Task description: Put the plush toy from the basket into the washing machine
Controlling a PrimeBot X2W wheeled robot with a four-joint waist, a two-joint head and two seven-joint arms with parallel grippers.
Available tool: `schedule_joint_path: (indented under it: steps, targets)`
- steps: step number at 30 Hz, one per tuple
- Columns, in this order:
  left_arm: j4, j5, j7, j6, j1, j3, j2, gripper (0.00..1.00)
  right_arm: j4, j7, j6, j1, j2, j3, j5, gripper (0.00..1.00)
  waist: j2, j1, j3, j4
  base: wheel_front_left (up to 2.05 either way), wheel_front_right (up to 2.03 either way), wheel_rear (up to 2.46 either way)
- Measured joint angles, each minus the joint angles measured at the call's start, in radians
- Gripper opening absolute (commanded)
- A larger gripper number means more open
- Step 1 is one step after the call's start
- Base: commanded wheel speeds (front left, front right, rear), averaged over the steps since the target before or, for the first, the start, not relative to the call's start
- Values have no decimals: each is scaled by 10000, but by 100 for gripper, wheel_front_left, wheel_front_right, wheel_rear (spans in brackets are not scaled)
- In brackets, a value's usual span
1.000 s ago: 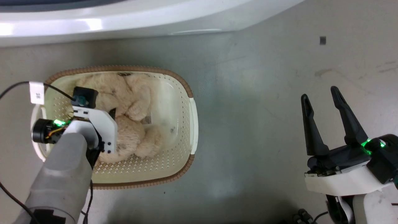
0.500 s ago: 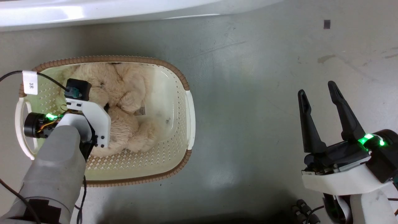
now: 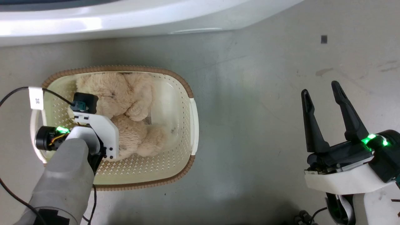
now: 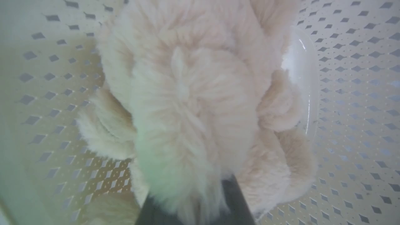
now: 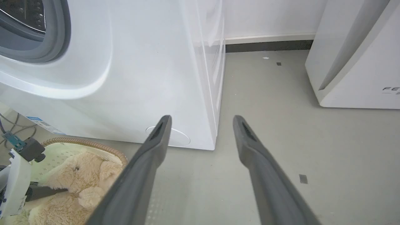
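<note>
The cream-beige plush toy [image 3: 128,103] lies curled in the cream perforated basket [image 3: 184,84] with the brown rim, on the floor in front of the washing machine [image 3: 125,18]. My left gripper [image 4: 190,200] reaches down into the basket. Its dark fingers [image 4: 237,200] are sunk in the plush toy's [image 4: 193,103] fur, which is bunched between them. The fingertips are hidden. My right gripper [image 3: 321,88] hovers open over bare floor, far right of the basket. In the right wrist view, my right gripper [image 5: 201,118] points at the washing machine's [image 5: 140,78] lower corner.
The grey-rimmed porthole [image 5: 34,31] sits at the upper left of the right wrist view. A second white appliance [image 5: 353,62] stands to the right. Grey floor [image 3: 250,125] stretches between basket and right gripper. A black cable with a white tag [image 3: 36,98] crosses the basket's left rim.
The head camera shifted and came back. The dark left finger seen beside the toy a second ago is now hidden under the wrist. The right gripper has stayed where it was.
</note>
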Motion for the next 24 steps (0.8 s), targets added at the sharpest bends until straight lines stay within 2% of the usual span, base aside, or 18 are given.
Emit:
schedule_joint_path:
  steps: [15,19,24]
  targets:
    - [-182,-424,-1544,-2,1276,-221,-253,0,414,0,0,45,0,79,4,100,0,0,-1792,166,0,0,0]
    - [-723,-437,-1639,-2,1912,-297,-364,0,616,0,0,193,0,56,56,100,0,0,-2512,242,0,0,0]
    - [-2326,-491,-1695,2,2948,-165,-353,0,848,0,0,516,0,61,136,100,0,-1,-3457,382,0,0,0]
